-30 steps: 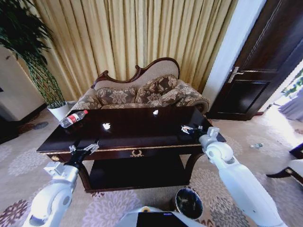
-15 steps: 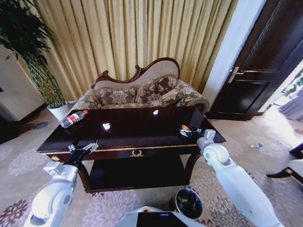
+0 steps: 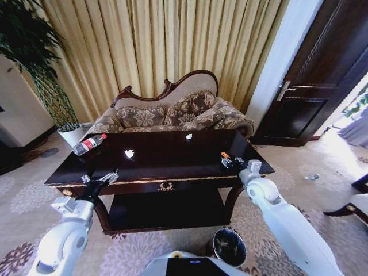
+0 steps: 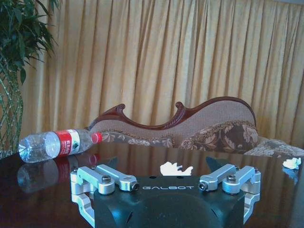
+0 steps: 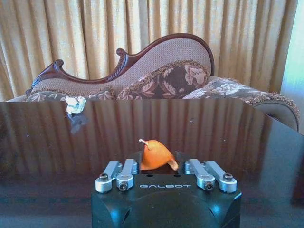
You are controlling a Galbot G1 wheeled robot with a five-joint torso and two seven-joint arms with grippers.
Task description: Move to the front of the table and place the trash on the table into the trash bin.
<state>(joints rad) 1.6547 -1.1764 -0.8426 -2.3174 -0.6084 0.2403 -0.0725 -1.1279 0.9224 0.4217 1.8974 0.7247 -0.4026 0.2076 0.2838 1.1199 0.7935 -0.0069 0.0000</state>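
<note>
The dark glossy table stands right in front of me. My right gripper hovers over its right end, closing on a tiny orange piece, which sits between the jaws. A clear bottle with a red cap lies at the table's far left, also in the left wrist view. One white crumpled scrap lies left of centre and another near the back edge. My left gripper is open at the table's front left edge. The dark round trash bin stands on the carpet below the right arm.
A patterned carved-back sofa and gold curtains are behind the table. A white plant pot stands at the back left and a dark door at the right. Patterned carpet surrounds the table.
My right gripper has moved down a little at the table's right end and begun closing on the orange piece. The left arm has barely moved.
</note>
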